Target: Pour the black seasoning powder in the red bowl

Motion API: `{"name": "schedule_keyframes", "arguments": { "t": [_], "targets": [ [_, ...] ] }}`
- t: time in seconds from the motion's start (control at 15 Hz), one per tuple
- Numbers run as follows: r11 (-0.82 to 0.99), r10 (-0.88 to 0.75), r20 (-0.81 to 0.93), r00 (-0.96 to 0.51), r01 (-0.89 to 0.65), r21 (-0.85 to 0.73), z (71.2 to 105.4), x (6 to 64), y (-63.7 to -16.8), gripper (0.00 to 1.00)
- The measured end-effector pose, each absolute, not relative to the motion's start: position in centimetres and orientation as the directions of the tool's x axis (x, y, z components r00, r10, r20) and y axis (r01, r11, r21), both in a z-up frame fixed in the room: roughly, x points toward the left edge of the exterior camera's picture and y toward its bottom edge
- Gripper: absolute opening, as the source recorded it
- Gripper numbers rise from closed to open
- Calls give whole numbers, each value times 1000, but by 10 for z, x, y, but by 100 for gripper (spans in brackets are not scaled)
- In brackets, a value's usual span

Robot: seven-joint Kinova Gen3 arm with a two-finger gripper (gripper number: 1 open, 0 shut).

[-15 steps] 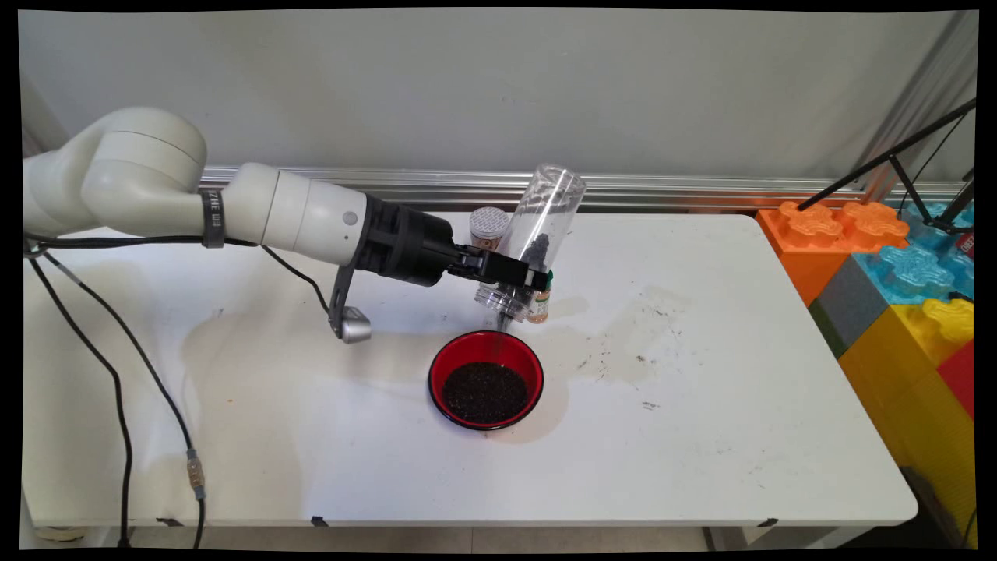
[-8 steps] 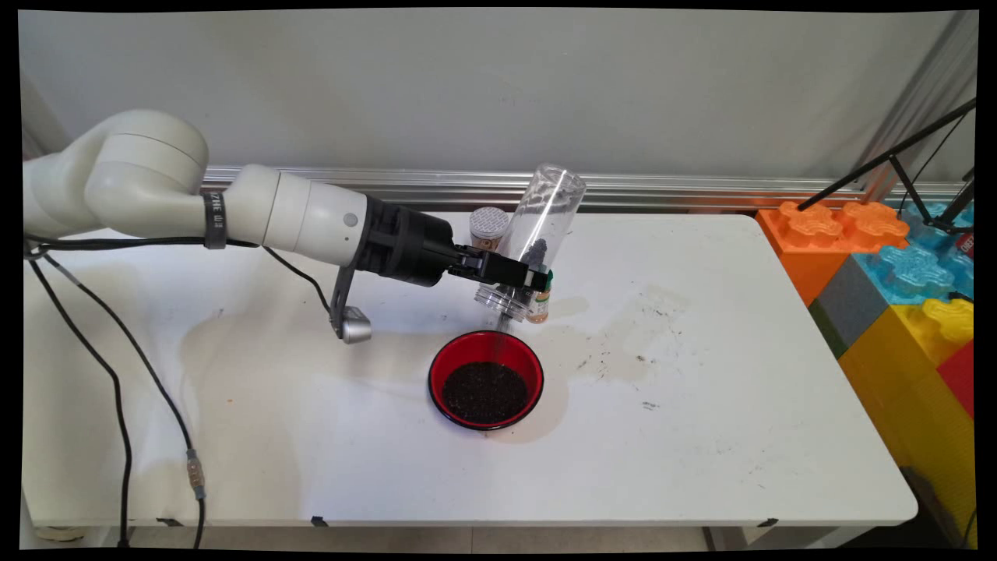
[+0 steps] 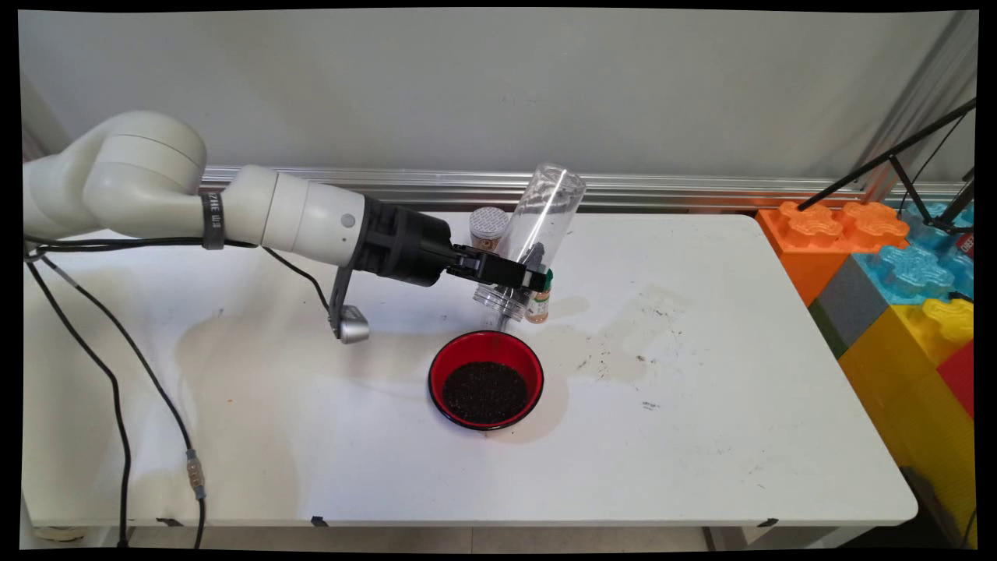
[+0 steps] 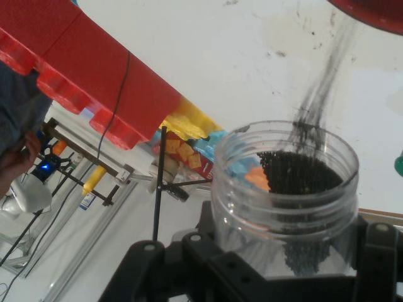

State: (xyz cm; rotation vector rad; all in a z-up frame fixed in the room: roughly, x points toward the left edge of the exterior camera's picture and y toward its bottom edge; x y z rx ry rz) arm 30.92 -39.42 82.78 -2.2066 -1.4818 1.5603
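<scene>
Main view: the black two-finger gripper is clamped on one clear cylindrical plastic jar, tilted mouth-down at 12 o'clock above one round red bowl of dark granules; two small spice jars stand behind it. Hand view: the gripper grips the ribbed jar as dark granules spill from its mouth.

Wall: plain pale grey, behind the worktop.
Rail: aluminium rail along the wall's foot.
Worktop: white, stained and speckled.
Right side: big toy blocks stacked, orange, blue, yellow, red.
Stand: black tripod legs above the blocks.
</scene>
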Motion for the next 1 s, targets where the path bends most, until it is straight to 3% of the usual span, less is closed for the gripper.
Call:
{"name": "schedule_keyframes", "arguments": {
  "t": [1.0],
  "targets": [
    [-563, 692, -721, 38, 654, -505, 823, 313, -396, 0]
  ]
}}
